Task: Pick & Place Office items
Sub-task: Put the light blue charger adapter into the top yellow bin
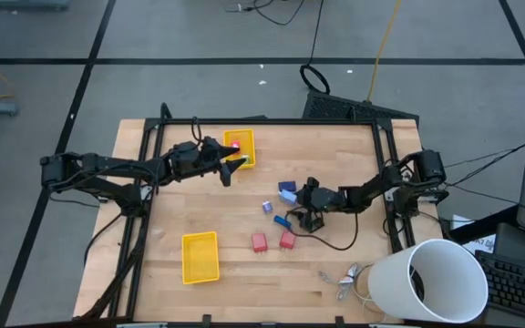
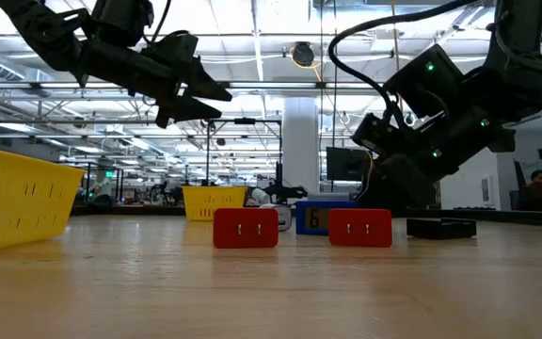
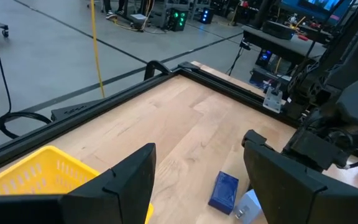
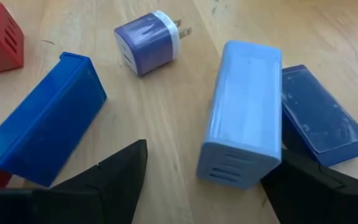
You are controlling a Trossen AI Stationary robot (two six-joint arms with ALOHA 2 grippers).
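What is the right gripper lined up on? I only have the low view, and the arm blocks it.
Observer: The right gripper stands open around a light blue block lying on the table; nothing is gripped.
Operator: Anything crowding that block?
Observer: A dark blue flat piece lies right against it; a purple plug adapter lies apart from both.
Operator: And the left gripper?
Observer: The left gripper is open and empty, at the edge of the rear yellow tray, which holds a pink piece.
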